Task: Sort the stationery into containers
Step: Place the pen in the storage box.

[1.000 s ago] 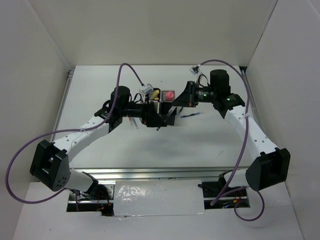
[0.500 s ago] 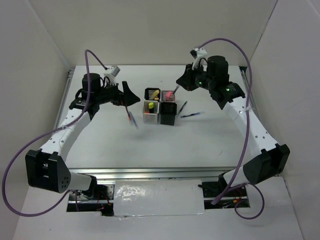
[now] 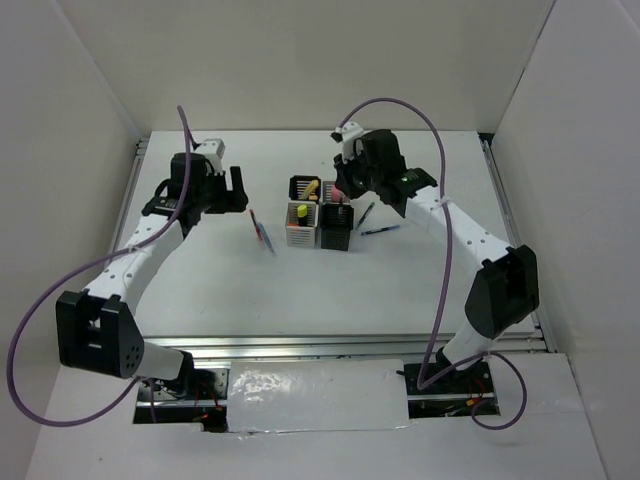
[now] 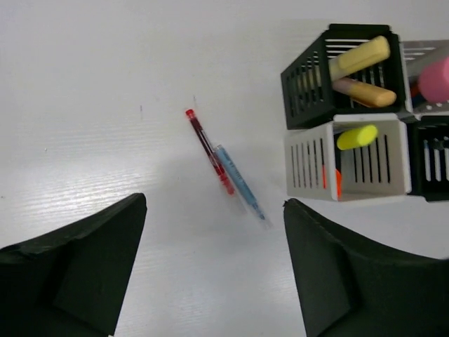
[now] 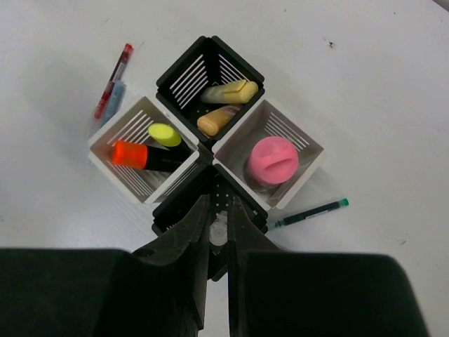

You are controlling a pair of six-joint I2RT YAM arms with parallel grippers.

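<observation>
Four containers stand in a cluster (image 3: 320, 213). The far black cup (image 5: 184, 67) holds a pale yellow highlighter (image 5: 230, 91) and a peach one (image 5: 216, 119). The left white cup (image 5: 126, 126) holds a yellow highlighter (image 5: 165, 134) and an orange one (image 5: 128, 154). A pink highlighter (image 5: 273, 160) fills the right white cup. My right gripper (image 5: 219, 203) is shut on a thin pen (image 5: 219, 232), seen end-on, over the near black cup (image 5: 172, 210). My left gripper (image 4: 214, 203) hangs open above the table near a red pen (image 4: 209, 150) and a blue pen (image 4: 240, 182).
A green-capped dark pen (image 5: 309, 213) lies on the table just right of the cups, and two dark pens (image 3: 375, 222) show there in the top view. White walls enclose the table (image 3: 300, 290) on three sides.
My left arm swung away from the cups to the left and its jaws stand wide. My right arm moved left over the cluster, keeping the pen in its grip.
</observation>
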